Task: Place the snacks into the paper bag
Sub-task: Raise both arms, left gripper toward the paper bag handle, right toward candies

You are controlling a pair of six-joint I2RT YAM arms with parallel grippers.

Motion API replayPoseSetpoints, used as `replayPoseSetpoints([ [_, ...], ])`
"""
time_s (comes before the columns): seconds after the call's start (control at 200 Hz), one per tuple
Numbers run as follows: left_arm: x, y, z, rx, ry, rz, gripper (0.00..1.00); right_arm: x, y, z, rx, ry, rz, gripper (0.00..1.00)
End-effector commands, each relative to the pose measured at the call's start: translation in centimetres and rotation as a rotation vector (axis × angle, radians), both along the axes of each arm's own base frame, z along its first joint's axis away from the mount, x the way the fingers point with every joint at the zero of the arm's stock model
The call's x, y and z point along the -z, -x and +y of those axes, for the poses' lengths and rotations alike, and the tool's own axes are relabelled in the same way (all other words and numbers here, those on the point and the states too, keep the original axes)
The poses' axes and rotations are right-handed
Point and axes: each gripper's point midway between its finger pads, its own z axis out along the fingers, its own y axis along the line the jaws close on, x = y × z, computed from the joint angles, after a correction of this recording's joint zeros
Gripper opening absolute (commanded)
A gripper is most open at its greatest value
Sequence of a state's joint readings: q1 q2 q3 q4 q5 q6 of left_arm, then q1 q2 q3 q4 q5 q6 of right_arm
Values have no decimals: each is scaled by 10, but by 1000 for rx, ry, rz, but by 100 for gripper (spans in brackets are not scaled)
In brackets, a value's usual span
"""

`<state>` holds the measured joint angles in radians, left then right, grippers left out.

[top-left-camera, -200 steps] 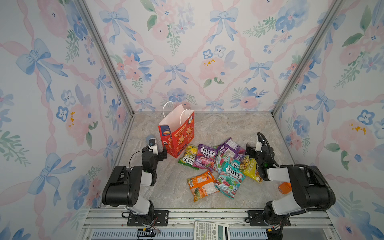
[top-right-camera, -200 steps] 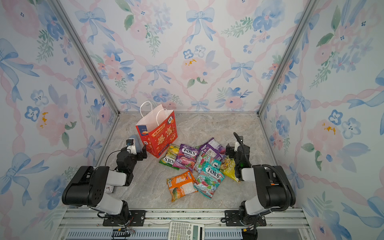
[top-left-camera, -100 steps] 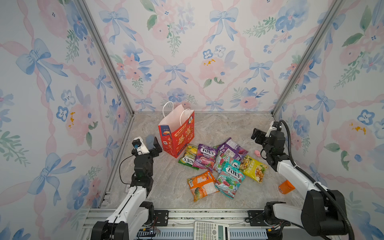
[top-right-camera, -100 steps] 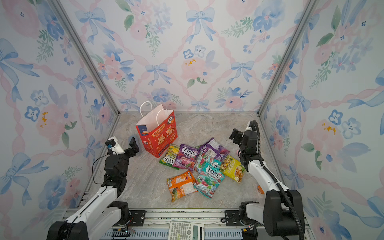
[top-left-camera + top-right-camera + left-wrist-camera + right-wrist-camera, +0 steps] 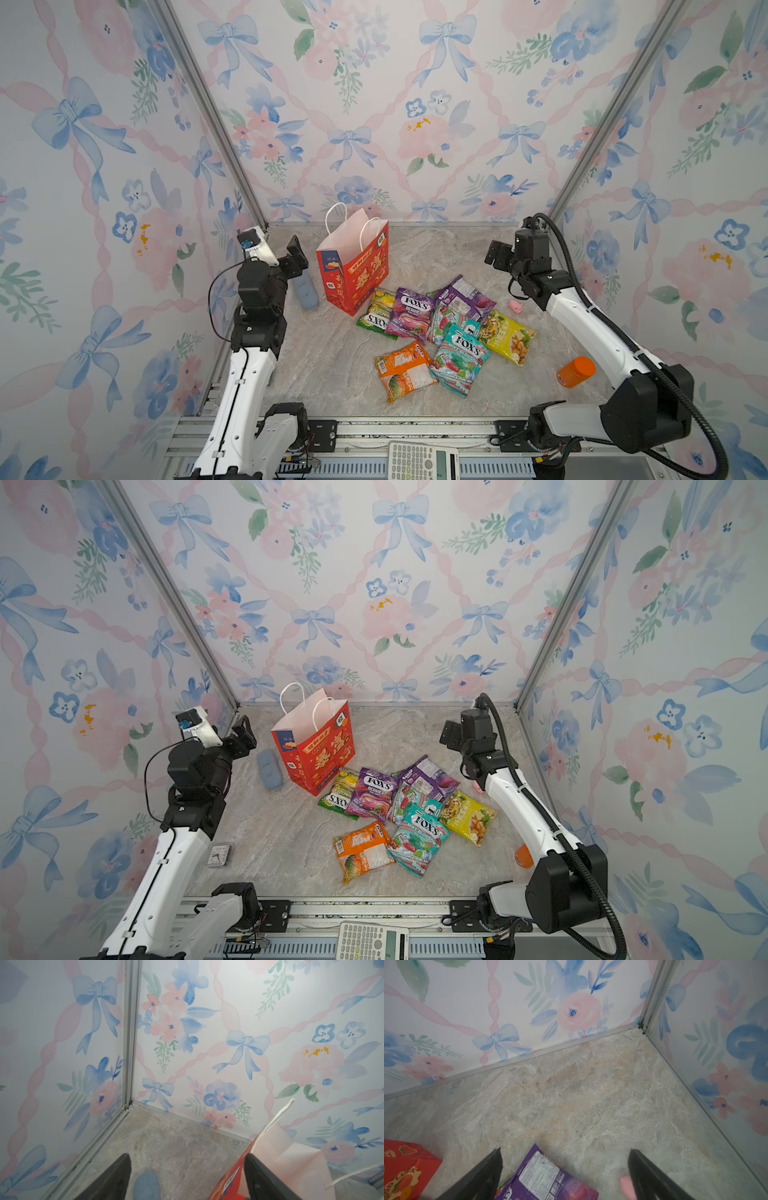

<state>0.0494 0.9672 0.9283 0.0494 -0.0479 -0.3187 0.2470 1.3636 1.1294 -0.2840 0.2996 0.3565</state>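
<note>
Both arms have risen and unfolded from their low crouch beside the pile. At centre left, the left gripper (image 5: 297, 261) hangs with its jaws spread and empty, just beside the upright red paper gift bag (image 5: 359, 274) with gold characters and white rope handles. All the flat glossy plastic snack packets (image 5: 436, 328) lie outside the bag, heaped in the lower middle. At centre right the right gripper (image 5: 496, 257), likewise spread and empty, hovers over the heap's far edge. This looks like a first reach: the left should steady the bag's rim while the right pinches the nearest purple packet (image 5: 550, 1178) by an edge. The left wrist view and both top views show the bag's white lining. Only a top view shows a small square card (image 5: 218, 855) at lower left.
</note>
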Motion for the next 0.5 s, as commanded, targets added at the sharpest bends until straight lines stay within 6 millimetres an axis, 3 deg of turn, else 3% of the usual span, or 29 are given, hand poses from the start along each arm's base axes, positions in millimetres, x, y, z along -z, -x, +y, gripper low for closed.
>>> replayPoseSetpoints([
  [0.0,26,-15,-36,237,-42,217,77,21,8,13,-55,-4,125,97],
  [0.215,23,-37,-64,439,-85,311,64,16,3,27,-102,-26,123,97],
  [0.495,44,-46,-82,573,-73,398,56,16,-6,40,-139,-66,138,97],
])
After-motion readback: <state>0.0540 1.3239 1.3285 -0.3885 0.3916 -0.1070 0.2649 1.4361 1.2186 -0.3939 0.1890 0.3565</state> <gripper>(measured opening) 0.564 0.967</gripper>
